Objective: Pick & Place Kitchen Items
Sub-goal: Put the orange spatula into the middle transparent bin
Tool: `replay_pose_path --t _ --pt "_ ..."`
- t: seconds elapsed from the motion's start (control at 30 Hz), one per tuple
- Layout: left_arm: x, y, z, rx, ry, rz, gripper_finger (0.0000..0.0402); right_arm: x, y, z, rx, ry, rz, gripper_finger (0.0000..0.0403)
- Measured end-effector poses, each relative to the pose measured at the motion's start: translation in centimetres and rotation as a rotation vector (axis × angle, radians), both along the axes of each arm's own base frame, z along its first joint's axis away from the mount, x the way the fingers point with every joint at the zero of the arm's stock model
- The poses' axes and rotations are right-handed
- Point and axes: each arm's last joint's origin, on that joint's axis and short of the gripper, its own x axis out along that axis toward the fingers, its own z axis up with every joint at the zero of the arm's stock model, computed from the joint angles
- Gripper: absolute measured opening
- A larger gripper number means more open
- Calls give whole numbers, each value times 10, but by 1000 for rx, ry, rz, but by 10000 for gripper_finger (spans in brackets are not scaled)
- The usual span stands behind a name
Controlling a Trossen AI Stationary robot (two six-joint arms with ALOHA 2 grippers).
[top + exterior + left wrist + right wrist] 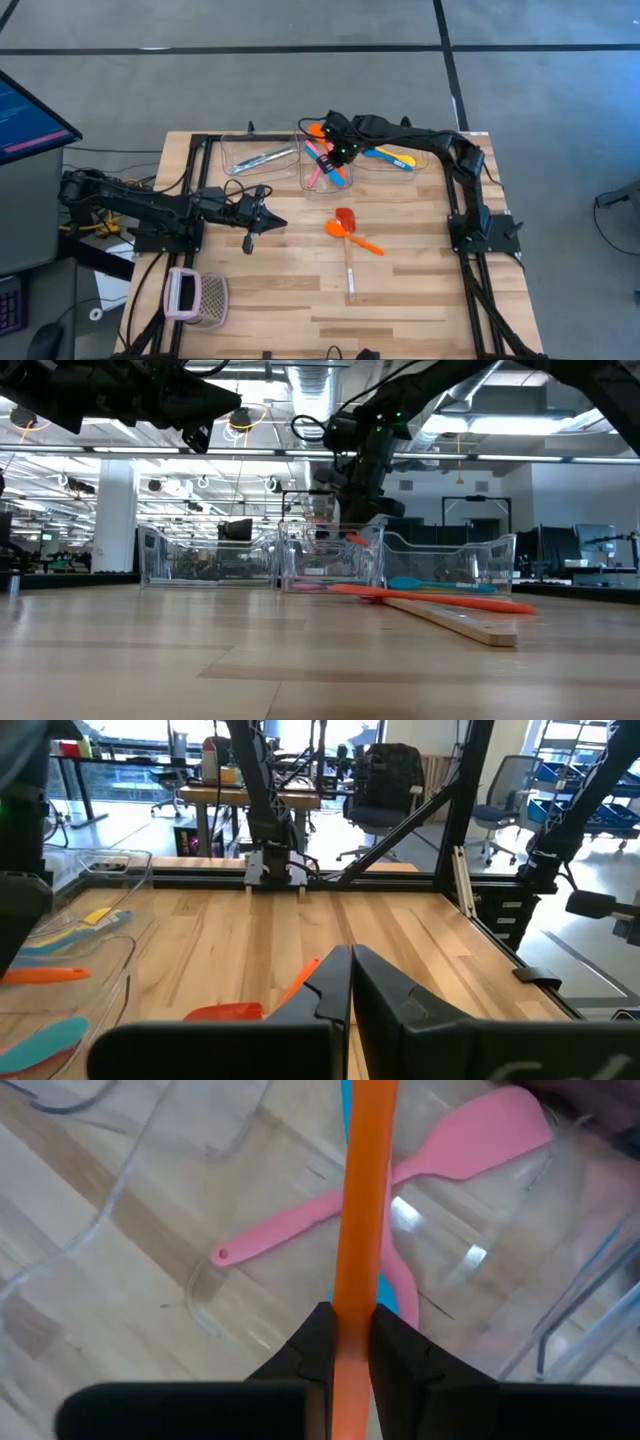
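Overhead, the right gripper (338,150) is hovering over the middle clear bin (327,178) at the bench's far edge, its fingers clamped on an orange spoon (362,1200). Only the right wrist view is showing that grip plainly: the orange handle is running up between the two dark fingers, and a pink spoon (400,1175) is lying on the bin floor beneath it, with a strip of blue showing behind the handle. From above, pink and blue utensils are crossing inside that bin, teal-handled cutlery (262,158) is lying in the left bin (258,152), and yellow and blue spoons (392,156) are lying in the right bin (415,165).

Out on the open bench, near its middle, a red-headed wooden-handled spatula (349,250) is lying beside a second orange spoon (350,235); the low view is showing the two crossing flat on the wood.

The left gripper (268,222) is waiting toward the bench's left side, fingers pressed together and holding nothing. A pink-and-white mesh basket (197,297) is sitting at the near left corner.

No brand, label or readable writing is showing on any item
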Motion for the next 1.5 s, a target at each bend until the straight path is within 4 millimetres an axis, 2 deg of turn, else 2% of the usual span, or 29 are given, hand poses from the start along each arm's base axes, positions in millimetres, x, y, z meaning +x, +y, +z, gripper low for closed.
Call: replay_pose_path --t 0.1,0.3,0.43,0.53,0.67,0.8,0.9,1.17,1.37,1.5 --pt "0 0 0 0 0 0 2 0 0 0 4 -5 3 68" --pt "0 0 0 0 0 0 2 -3 -3 8 -7 -18 38 175" --pt "0 0 0 0 0 0 2 -5 -6 30 20 -14 71 221" --pt "0 0 0 0 0 0 2 -8 -1 50 36 15 107 230" --pt "0 0 0 0 0 0 2 -8 19 81 8 62 252 215" --pt "0 0 0 0 0 -1 2 -3 52 95 -45 122 452 182" --pt "0 0 0 0 0 -1 2 2 81 96 -63 158 573 152" --pt "0 0 0 0 1 0 2 8 145 96 -137 234 727 80" --pt "-1 0 -3 -2 14 -2 2 5 180 97 -184 295 803 52" --pt "-3 0 -10 -1 41 -4 2 -7 195 110 -210 250 803 44"
